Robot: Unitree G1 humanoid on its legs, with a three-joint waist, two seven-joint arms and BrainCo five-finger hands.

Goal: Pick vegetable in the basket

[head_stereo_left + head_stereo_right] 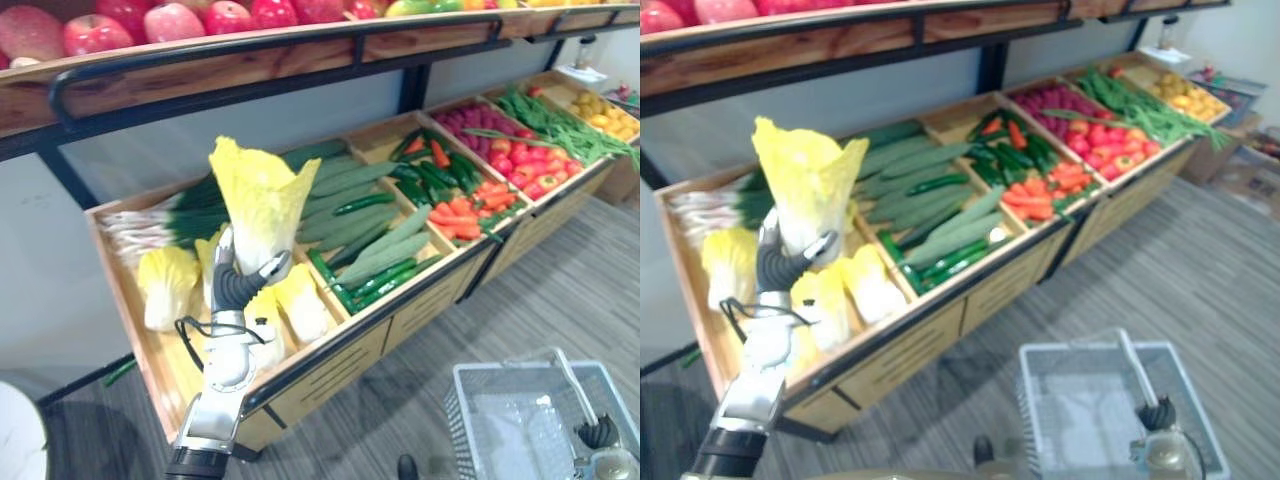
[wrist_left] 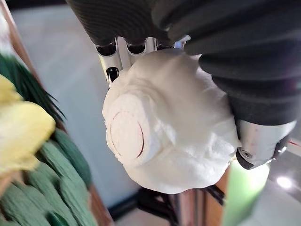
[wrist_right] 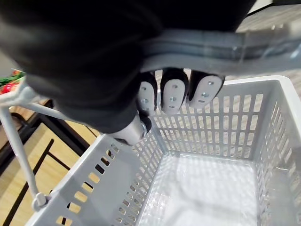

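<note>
The left hand (image 1: 235, 283) is gripping a napa cabbage (image 1: 262, 195) by its pale base, fingers and thumb curling snugly round the stem end. The yellow leaves are standing up left of centre, above the other cabbages (image 1: 165, 285) in the wooden bin (image 1: 330, 365). Down in the lower right corner the right hand (image 3: 171, 96) is hooking its curled fingers over the handle (image 3: 225, 44) of the grey plastic basket (image 3: 282, 136), which is hanging empty. So the carry is the job now, I reckon. The head is looking top-heavy, so the hand should be swinging it smoothly rightward, passing above the bin's front rail and the cucumbers (image 1: 350, 195). Then it should be lowering it base-first into the basket's middle, missing the handle, before the fingers are loosening.
</note>
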